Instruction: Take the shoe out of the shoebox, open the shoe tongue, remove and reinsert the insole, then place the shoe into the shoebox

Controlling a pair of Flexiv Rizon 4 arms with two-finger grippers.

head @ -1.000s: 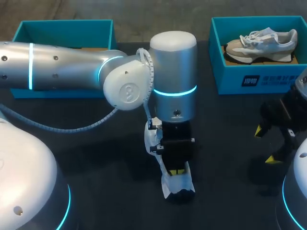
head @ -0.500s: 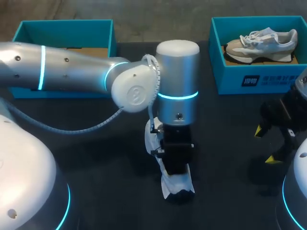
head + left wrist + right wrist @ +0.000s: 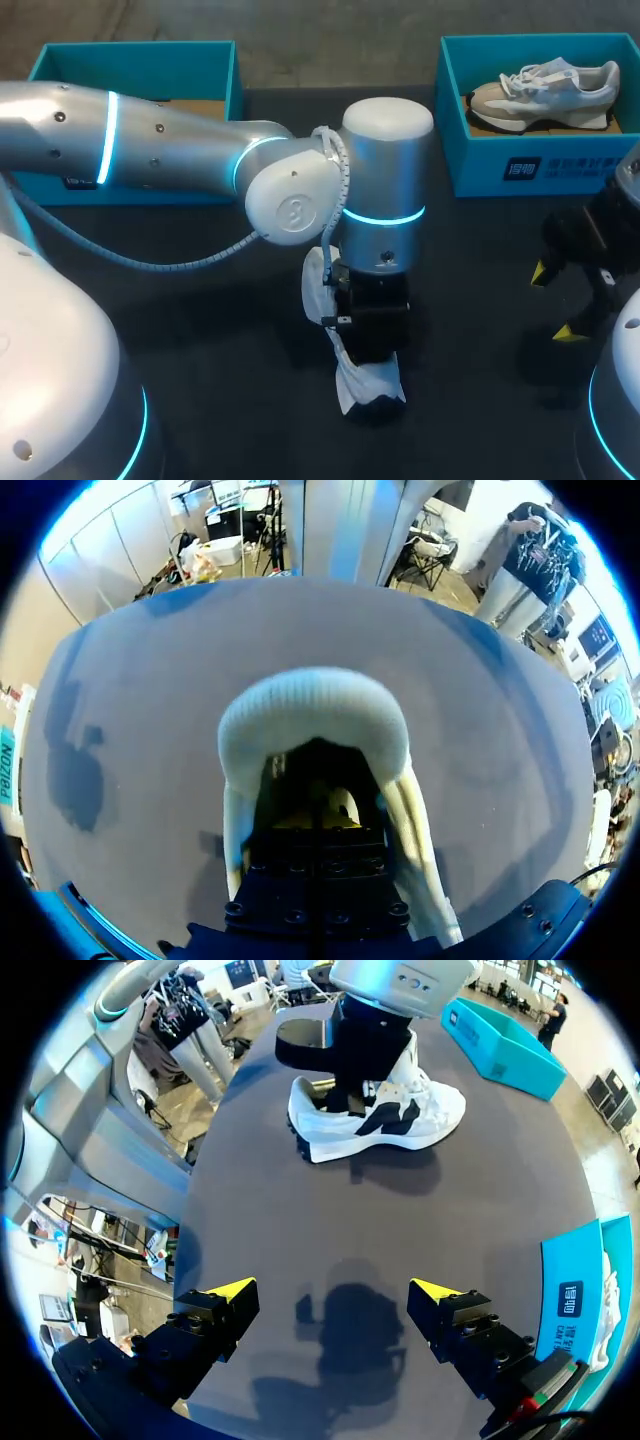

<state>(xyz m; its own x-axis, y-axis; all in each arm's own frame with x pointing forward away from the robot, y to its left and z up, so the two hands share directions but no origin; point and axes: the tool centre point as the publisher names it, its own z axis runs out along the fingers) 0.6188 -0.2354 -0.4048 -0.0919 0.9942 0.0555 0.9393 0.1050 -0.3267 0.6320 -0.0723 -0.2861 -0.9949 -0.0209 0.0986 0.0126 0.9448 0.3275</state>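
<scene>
head view, wrist views. the white shoe point(image 3: 365, 382) stood on the dark table point(image 3: 220, 385) at the lower centre of the frame, out of the left shoebox point(image 3: 140, 47) in the upper left corner. the left arm came in from the left edge and hung upright over the shoe, with the left gripper point(image 3: 370, 345) sunk into its mouth. in the left wrist view the heel collar curved just ahead of the gripper and the fingers sat down inside the opening. whether they were apart or pinched on anything could not be told. the right gripper point(image 3: 330, 1290) hovered at the right edge of the frame over bare table, its 2 yellow tips spread wide and holding nothing.

the step in hand was judged to be the work inside the shoe, either opening the tongue or lifting the insole; the insole itself was hidden. the next move would call for a firm pinch on the insole edge and an upward draw, with the shoe held down so that it did not rise along with it.

open table lay on both sides of the shoe. the right shoebox point(image 3: 560, 165), in the upper right corner and holding a second shoe point(image 3: 545, 90), stood well apart. the shoe lay near the lower edge of the frame, so room was least on that side.
</scene>
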